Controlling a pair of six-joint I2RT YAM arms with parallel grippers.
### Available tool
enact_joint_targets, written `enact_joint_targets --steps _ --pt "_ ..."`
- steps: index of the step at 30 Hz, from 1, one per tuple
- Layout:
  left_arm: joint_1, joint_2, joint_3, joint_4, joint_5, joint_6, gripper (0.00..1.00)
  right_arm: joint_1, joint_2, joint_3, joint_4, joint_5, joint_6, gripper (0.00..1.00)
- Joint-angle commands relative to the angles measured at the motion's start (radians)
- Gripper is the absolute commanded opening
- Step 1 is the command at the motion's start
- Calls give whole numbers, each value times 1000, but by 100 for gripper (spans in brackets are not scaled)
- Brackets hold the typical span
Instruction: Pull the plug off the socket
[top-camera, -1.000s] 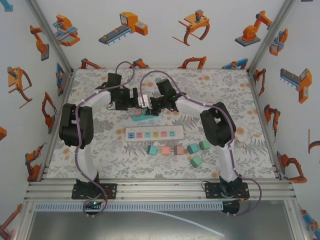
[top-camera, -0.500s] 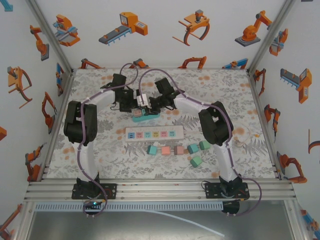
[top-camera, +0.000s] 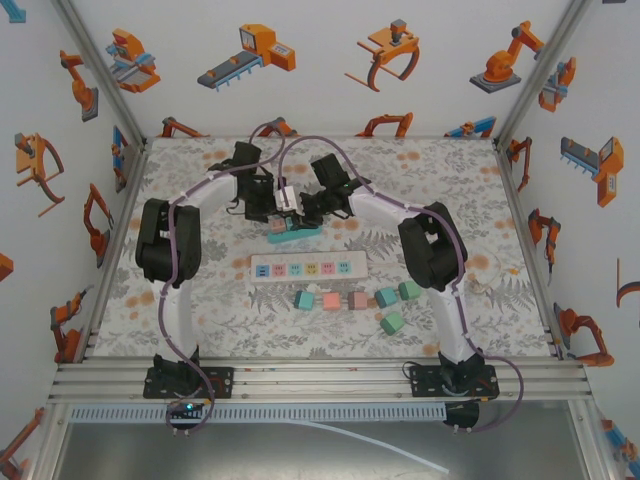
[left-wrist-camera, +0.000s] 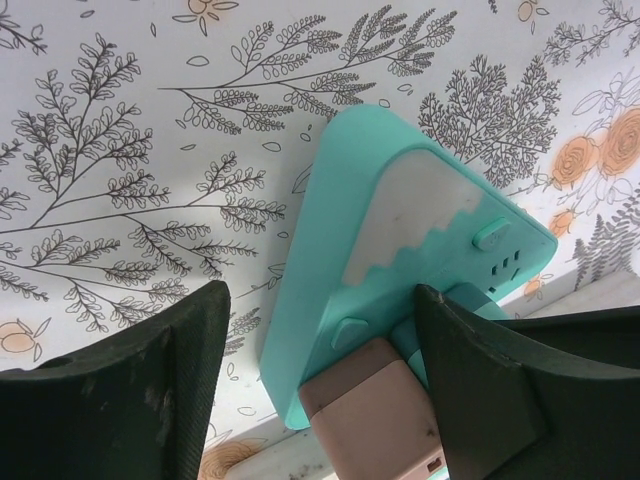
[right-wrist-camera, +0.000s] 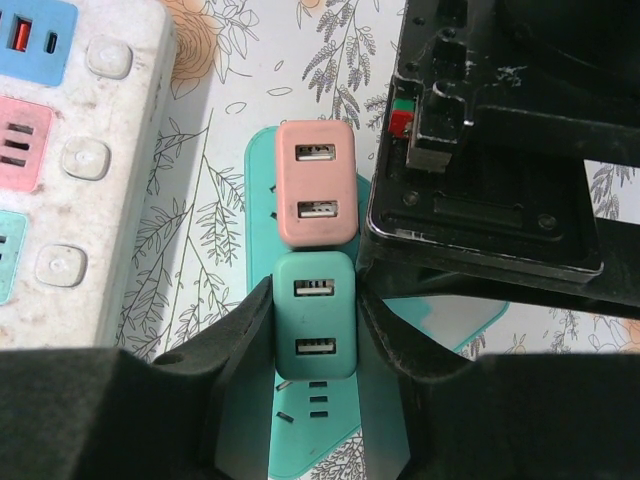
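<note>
Teal plug (right-wrist-camera: 315, 318) sits tight in my right pincer (right-wrist-camera: 314, 312), ready to pull. My left pincer (left-wrist-camera: 322, 335) stands wide around the socket (left-wrist-camera: 400, 220), to steady it.

Teal plug (right-wrist-camera: 316, 316), pink plug (right-wrist-camera: 315, 185) in socket (left-wrist-camera: 400, 205)

- This is a robotics lab test cell, not a home or a shop.
- Aluminium frame posts (top-camera: 100, 72) and a slotted rail (top-camera: 320, 381) box in the table.
- White wall panels carry printed robot cartoons (top-camera: 247, 55).
- The left arm base (top-camera: 185, 379) and right arm base (top-camera: 450, 379) are bolted to that rail.
- A floral printed sheet (top-camera: 230, 312) covers the tabletop.
</note>
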Motion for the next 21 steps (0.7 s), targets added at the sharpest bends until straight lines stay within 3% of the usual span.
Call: enact_joint_targets --steps 1,9,14,21 --pt "-27 102 -29 -102 -141 80 68 -6 -35 46 70 -55 22 24" --pt "-26 125 -25 -108 -151 99 64 -18 -67 14 158 -54 89 23" --pt "-25 127 -24 -111 -175 113 64 -35 -69 1 301 -133 277 23" --pt "-25 127 -24 -112 -183 110 64 10 -84 5 102 40 -17 22"
